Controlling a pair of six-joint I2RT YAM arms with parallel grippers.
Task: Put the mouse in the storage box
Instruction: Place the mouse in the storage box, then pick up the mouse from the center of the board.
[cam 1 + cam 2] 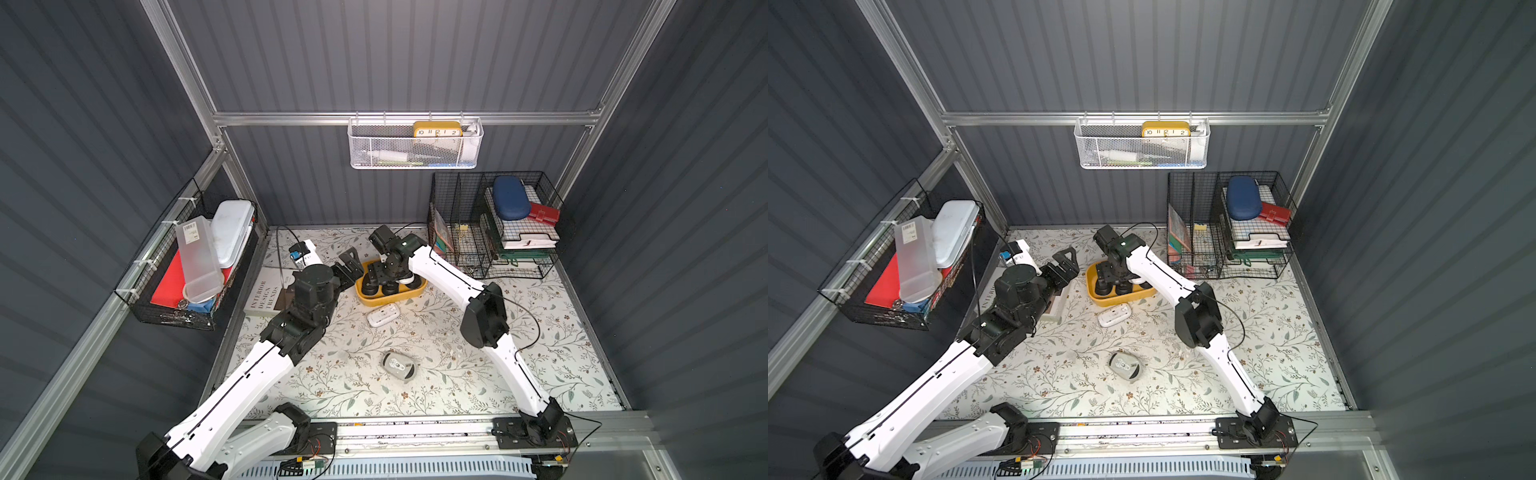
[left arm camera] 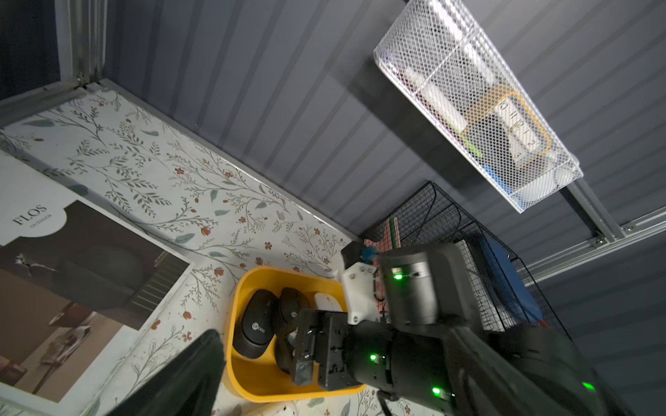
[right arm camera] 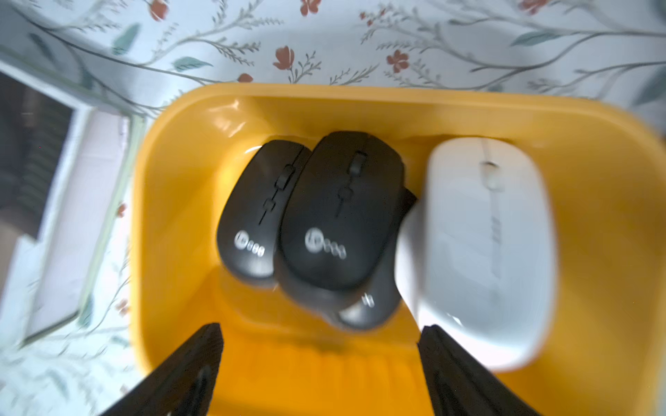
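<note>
One white mouse [image 1: 383, 313] beside storage box [image 1: 374, 300], grey mouse [image 1: 399, 365] apart

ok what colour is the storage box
Mustard yellow. The storage box shows best in the right wrist view.

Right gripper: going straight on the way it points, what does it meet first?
Likely the bare floor of the storage box, just short of the stacked black mice. The right gripper, jaws apart, points down into the box. Depth is unclear, so the mice could come first.

Shallow mustard-yellow storage box [image 3: 173, 216], black mice [image 3: 335, 216] and a white mouse [image 3: 483, 234] inside, tops up.
</note>
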